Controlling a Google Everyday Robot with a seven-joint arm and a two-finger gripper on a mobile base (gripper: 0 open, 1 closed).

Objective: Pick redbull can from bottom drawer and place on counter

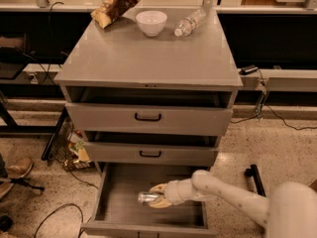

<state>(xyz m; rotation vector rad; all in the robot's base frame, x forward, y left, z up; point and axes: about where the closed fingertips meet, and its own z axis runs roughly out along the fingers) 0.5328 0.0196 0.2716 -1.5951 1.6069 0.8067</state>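
The bottom drawer (119, 182) is pulled open below two upper drawers. Inside it the redbull can (147, 197) lies on its side, a small silvery can. My gripper (157, 199) reaches into the drawer from the right on a white arm and is shut on the can, which sticks out to the left of the fingers. The counter (148, 58) is the flat grey top of the cabinet, far above the gripper.
On the back of the counter lie a chip bag (118, 3), a white bowl (151, 22) and a clear water bottle (189, 23). The two upper drawers (148, 117) stand slightly open above the gripper. A wire basket (67, 148) and cables are on the floor at left.
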